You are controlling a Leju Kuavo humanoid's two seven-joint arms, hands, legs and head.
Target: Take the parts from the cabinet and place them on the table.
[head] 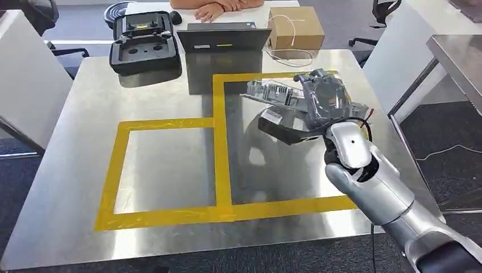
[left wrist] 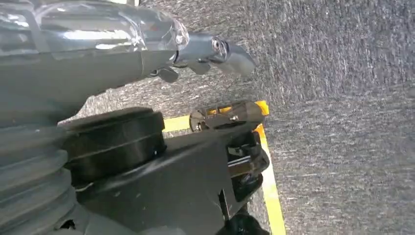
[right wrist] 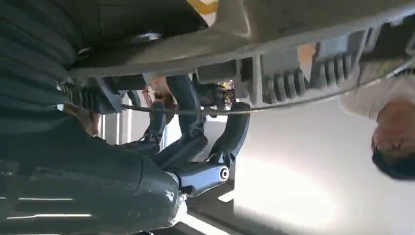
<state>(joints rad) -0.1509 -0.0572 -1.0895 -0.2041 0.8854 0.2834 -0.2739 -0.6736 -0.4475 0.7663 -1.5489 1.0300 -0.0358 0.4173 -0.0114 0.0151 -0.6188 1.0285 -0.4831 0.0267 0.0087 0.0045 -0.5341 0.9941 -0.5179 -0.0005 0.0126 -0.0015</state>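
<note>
The right hand [head: 325, 102] holds a grey ribbed metal part [head: 274, 92] above the shiny steel desk [head: 68, 170], over the far right box marked in yellow tape [head: 222, 165], with its dark fingers [right wrist: 234, 134] curled up around the part's finned edge. The left hand [left wrist: 147, 44] hangs over grey carpet [left wrist: 342, 98] beside a yellow floor line [left wrist: 272, 196], and whether its fingers are clenched or released I cannot tell. At the desk's far edge stand an open black moulded case [head: 143, 42], a dark laptop [head: 223, 38] and a brown cardboard box [head: 295, 27], with a person's hands [head: 213, 8] resting beyond them.
</note>
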